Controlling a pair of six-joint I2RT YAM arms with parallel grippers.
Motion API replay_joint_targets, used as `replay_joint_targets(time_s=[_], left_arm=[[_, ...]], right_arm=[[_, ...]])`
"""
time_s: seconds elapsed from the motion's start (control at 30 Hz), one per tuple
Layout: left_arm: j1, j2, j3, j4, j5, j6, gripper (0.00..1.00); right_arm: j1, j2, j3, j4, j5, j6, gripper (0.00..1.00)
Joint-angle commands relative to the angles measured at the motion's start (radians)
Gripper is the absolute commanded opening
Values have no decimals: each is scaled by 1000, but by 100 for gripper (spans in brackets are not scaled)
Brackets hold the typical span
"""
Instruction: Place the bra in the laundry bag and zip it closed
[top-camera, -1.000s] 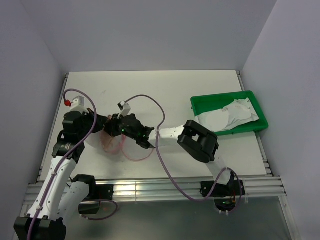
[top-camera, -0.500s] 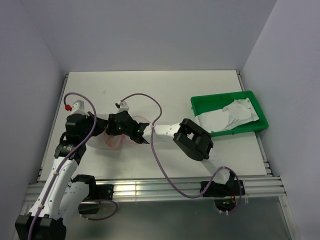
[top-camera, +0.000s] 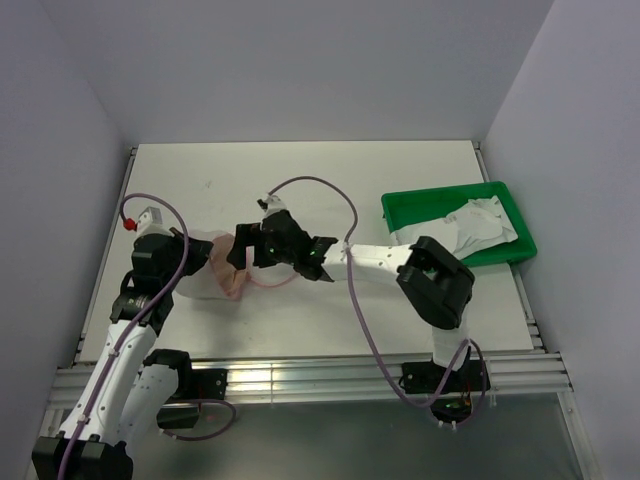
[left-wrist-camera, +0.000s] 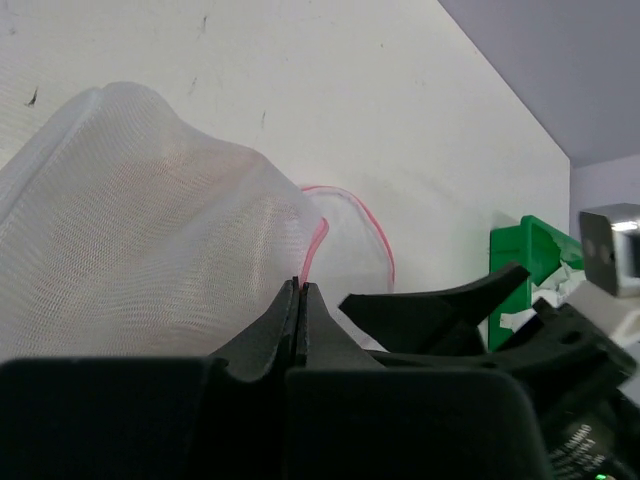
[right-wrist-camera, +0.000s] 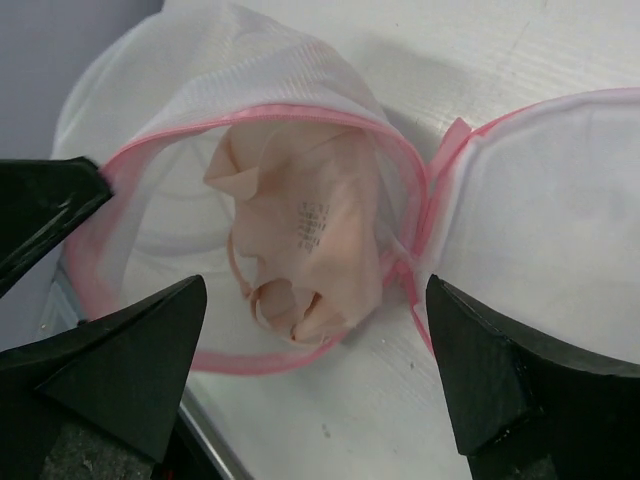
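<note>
Leftmost, the left gripper (left-wrist-camera: 300, 292) has its jaws pressed together on the pink-red edge of the laundry bag (left-wrist-camera: 130, 230), pinching the rim so the mesh pouch lies on its side on the table (top-camera: 300, 170) with its mouth turned toward the other arm. Inside that mouth sits the bra (right-wrist-camera: 320, 230), a crumpled pale pink bundle lying wholly within the pink rim, nothing spilling over that I can see. Just to the right, the bag's round lid flap (right-wrist-camera: 540, 210) lies open on the table, joined to the pouch at the hinge. Over the opening hangs the right gripper (right-wrist-camera: 312, 350), its fingers spread wide, one to each side of the mouth, gripping nothing. Far right, the green tray (top-camera: 400, 205) holds some white mesh items and plays no part.

Judging from this, the placing step looks done and the zipping has not begun. Next the right gripper would need to fold the flap over the mouth, find the zip pull, which I cannot make out, and draw it round while the left keeps the rim anchored.
</note>
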Motion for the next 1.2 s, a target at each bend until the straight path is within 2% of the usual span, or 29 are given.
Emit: replay_joint_targets(time_s=[0.0, 0.07, 0.23, 0.37, 0.53, 0.67, 0.73, 0.77, 0.8, 0.87, 0.9, 0.93, 0.97, 1.03, 1.07, 1.17], left_arm=[[-1, -5, 5, 60, -3, -11, 0], [-2, -10, 5, 60, -2, -8, 0], [-10, -19, 0, 65, 6, -5, 0], [-16, -10, 6, 66, 17, -1, 0], [-19, -1, 11, 71, 26, 2, 0], [-19, -1, 19, 66, 25, 5, 0], [-19, 2, 20, 66, 26, 7, 0], [-19, 4, 22, 72, 28, 6, 0], [-19, 10, 23, 80, 31, -1, 0], [-19, 21, 33, 97, 46, -5, 0], [-19, 33, 42, 103, 51, -7, 0], [-19, 36, 49, 106, 54, -5, 0], [-19, 39, 65, 103, 52, 1, 0], [-18, 44, 82, 95, 43, 13, 0], [-18, 44, 101, 91, 40, 24, 0], [-18, 47, 141, 85, 37, 39, 0]], right_arm=[[-35, -113, -40, -27, -66, -47, 98], [-81, -161, -111, -8, -92, -36, 97], [-177, -235, -242, -94, 27, -79, 80], [-258, -238, -310, -106, 53, -81, 73], [-288, -158, -326, 2, -175, -64, 73], [-291, -112, -316, 90, -264, -10, 71], [-292, -78, -293, 105, -281, 1, 64], [-292, -63, -286, 111, -292, 14, 58], [-296, -34, -269, 116, -301, 24, 47], [-302, -18, -264, 157, -292, 54, 35], [-305, -29, -293, 191, -283, 70, 13], [-314, -46, -318, 285, -278, 83, 4], [-317, -102, -354, 315, -257, 90, 0], [-317, -193, -372, 302, -212, 62, 0], [-317, -303, -361, 264, -195, 14, 0], [-287, -519, -245, 13, -116, -118, 0]])
